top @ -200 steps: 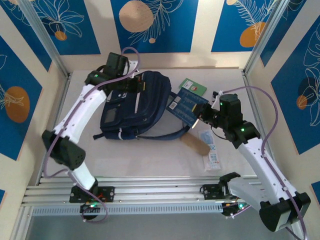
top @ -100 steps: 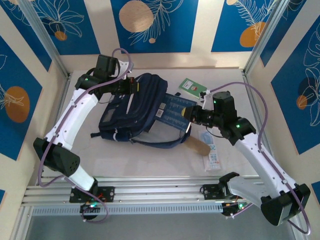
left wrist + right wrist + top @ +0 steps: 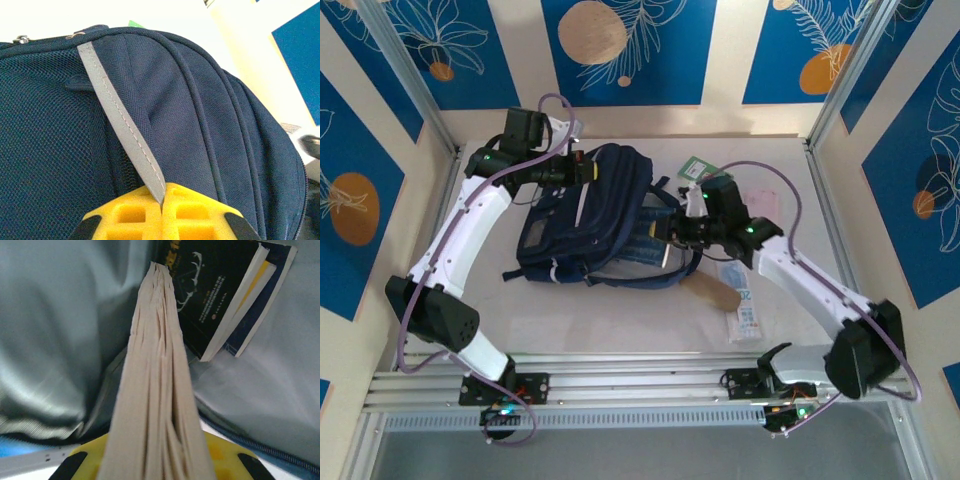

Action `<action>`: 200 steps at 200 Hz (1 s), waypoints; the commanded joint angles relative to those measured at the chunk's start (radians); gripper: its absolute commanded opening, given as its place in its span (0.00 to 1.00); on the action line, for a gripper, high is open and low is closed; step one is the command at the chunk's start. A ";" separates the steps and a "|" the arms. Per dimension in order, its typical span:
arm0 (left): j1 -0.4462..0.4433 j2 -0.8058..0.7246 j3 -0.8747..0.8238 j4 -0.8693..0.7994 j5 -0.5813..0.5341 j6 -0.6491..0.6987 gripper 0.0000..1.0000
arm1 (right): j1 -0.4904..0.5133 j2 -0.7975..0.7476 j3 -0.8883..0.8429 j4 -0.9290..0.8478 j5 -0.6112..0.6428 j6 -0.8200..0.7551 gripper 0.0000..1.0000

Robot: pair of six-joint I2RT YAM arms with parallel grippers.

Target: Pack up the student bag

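As one student bag (image 3: pixel 585 215) gapes, one book (image 3: pixel 155 390) gripped, two books (image 3: pixel 215 305) inside

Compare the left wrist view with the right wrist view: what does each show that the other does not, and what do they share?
Left wrist, not right wrist: the student bag from outside, navy fabric, its grey stripe pinched in the left claw.
Right wrist, not left wrist: the bag's pale lining, stacked books inside, and a book gripped page-edge up by the right claw.
Shared: yellow fingers at the bottom edge, shut on something, and the same bag.
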 commanded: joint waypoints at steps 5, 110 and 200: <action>0.019 -0.090 0.037 0.177 0.071 -0.005 0.00 | 0.015 0.135 0.096 0.100 0.008 0.011 0.00; 0.061 -0.090 -0.039 0.326 0.117 -0.122 0.00 | 0.141 0.747 0.543 0.229 0.078 0.190 0.49; 0.177 -0.107 -0.143 0.412 0.085 -0.238 0.00 | 0.148 0.459 0.528 -0.082 0.242 -0.169 0.79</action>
